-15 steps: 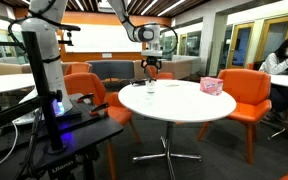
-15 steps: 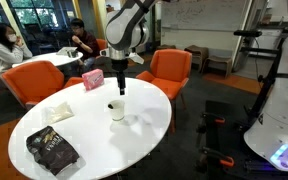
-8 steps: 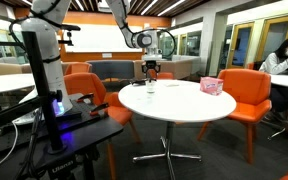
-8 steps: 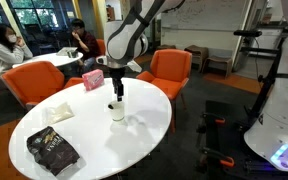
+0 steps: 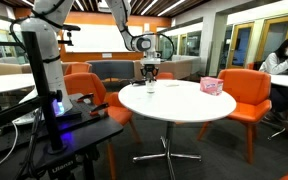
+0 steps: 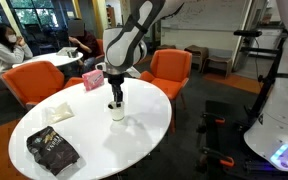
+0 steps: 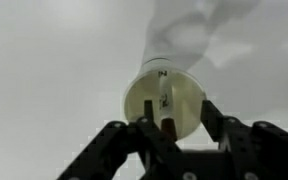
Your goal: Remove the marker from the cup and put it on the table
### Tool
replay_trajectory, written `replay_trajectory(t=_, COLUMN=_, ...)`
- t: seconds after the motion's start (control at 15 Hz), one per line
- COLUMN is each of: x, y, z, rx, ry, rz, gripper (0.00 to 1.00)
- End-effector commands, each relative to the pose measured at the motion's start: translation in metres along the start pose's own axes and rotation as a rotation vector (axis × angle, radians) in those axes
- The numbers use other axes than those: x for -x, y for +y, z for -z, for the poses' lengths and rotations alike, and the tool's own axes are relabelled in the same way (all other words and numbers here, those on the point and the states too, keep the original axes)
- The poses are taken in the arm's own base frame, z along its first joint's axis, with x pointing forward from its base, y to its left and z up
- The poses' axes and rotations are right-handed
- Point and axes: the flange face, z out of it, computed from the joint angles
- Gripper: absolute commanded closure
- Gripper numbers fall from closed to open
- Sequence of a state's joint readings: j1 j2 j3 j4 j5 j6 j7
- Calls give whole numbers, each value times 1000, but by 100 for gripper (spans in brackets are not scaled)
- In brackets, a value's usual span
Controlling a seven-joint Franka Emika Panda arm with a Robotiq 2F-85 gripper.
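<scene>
A small whitish cup (image 6: 116, 111) stands near the middle of the round white table (image 6: 36, 117), and is also seen on the table (image 5: 184, 102) as a tiny cup (image 5: 150, 86). My gripper (image 6: 115, 97) hangs straight down over it. From the wrist I look into the cup (image 7: 164, 88) from above. The white marker with a dark cap (image 7: 168, 122) stands up inside it. My gripper (image 7: 179, 122) straddles the marker top, jaws partly narrowed, with a gap still showing between the marker and one finger (image 7: 212, 120).
A pink box (image 6: 92, 79) sits at the table's far side, also seen as the box (image 5: 211, 86). A dark snack bag (image 6: 52, 150) and a pale napkin (image 6: 59, 112) lie on the table. Orange chairs (image 6: 169, 68) ring it. People sit at a desk behind.
My gripper has come down from above the cup until its fingers are around the marker top, and its jaws have narrowed.
</scene>
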State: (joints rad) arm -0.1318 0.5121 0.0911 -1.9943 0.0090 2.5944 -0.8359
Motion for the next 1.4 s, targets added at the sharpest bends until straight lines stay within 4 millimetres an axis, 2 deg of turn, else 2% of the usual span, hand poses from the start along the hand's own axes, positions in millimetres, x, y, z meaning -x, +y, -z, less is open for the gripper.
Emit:
replay_trajectory(t=0.0, x=-2, y=6, z=2, rx=11, ry=22, rz=4, gripper=56)
replay_trajectory(t=0.07, x=-2, y=7, z=0, rx=6, ry=20, rz=5, gripper=53)
replay_trajectory(t=0.33, x=-2, y=6, z=-10, rx=-13, ry=7, rz=14, gripper=56)
replay_trajectory(t=0.87, x=-6, y=11, z=-30, rx=-19, ry=-1, rz=13, gripper=68)
replay_trajectory(t=1.07, x=-7, y=13, z=-36, rx=-25, ry=6, rz=13, gripper=67)
replay_trajectory(t=1.33, x=-9, y=18, z=-45, rx=-25, ry=11, rz=14, gripper=76)
